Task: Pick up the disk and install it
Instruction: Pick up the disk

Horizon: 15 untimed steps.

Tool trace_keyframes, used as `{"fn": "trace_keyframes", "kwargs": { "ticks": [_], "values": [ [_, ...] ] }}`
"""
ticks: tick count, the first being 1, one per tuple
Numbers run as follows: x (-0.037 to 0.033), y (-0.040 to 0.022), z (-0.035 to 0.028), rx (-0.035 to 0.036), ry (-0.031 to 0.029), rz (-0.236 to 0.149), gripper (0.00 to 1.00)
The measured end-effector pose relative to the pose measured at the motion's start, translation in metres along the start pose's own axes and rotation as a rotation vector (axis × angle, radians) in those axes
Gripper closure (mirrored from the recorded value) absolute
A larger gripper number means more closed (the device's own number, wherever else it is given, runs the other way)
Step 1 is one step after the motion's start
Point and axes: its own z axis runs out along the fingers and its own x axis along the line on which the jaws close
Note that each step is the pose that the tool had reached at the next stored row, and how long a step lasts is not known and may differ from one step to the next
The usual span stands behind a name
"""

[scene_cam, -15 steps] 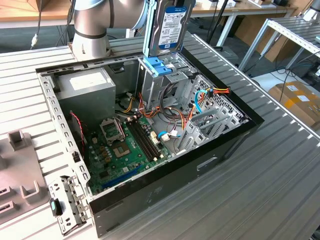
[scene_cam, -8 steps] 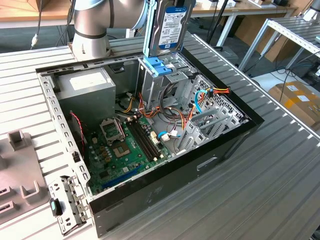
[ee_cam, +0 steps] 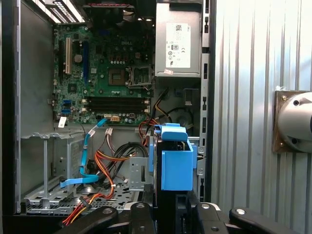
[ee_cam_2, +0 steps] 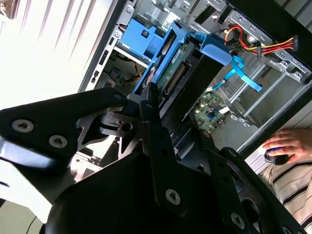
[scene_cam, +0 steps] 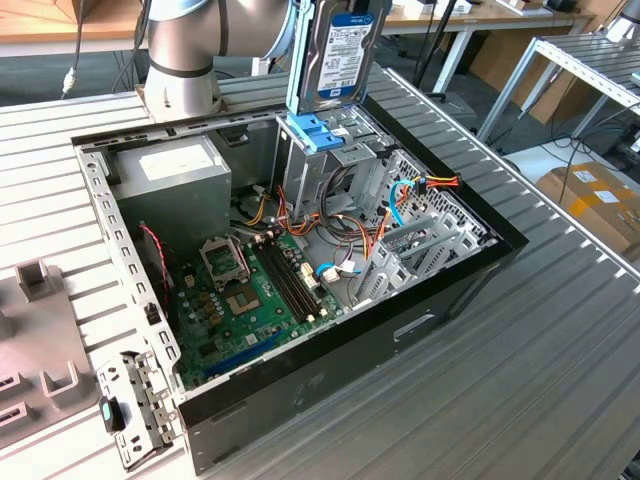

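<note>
We see the arm point(scene_cam: 185, 40) standing behind the open computer case point(scene_cam: 300, 395) and reaching over it. Its gripper point(ee_cam_2: 176, 124) points down, fingers squeezing the disk point(scene_cam: 346, 55). The disk stands on end right above the blue bracket point(scene_cam: 312, 133).
</note>
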Motion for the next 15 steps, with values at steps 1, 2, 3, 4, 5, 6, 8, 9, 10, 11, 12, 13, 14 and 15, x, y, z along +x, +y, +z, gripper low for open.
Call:
{"fn": "trace_keyframes", "kwargs": {
  "ticks": [1,2,3,4,5,6,8,9,10,11,12,13,14,15],
  "values": [
    [0.0009,0.0000,0.0001,0.0001,-0.0001,0.000,0.65],
    [0.0023,0.0000,0.0001,0.0001,-0.0001,0.000,0.65],
    [0.0037,0.0000,0.0001,0.0000,-0.0001,0.000,0.65],
    [0.0049,0.0001,0.0001,0.0001,-0.0001,0.000,0.65],
    [0.0063,0.0001,0.0001,0.0001,-0.0001,0.000,0.65],
    [0.0075,0.0001,0.0001,0.0001,-0.0001,0.000,0.65],
    [0.0104,0.0001,0.0001,0.0001,-0.0001,0.000,0.65],
    [0.0130,0.0002,0.0002,0.0001,-0.0002,0.000,0.65],
    [0.0141,0.0003,0.0002,0.0001,-0.0002,0.000,0.65],
    [0.0142,0.0002,0.0002,0.0001,-0.0002,0.000,0.65],
    [0.0142,0.0002,0.0001,0.0001,-0.0001,0.000,0.65],
    [0.0142,0.0001,0.0001,0.0001,-0.0001,0.000,0.65],
    [0.0142,-0.0005,0.0001,0.0001,-0.0001,0.000,0.65],
    [0.0143,-0.0012,0.0001,0.0001,-0.0001,0.000,0.65]
  ]
}}
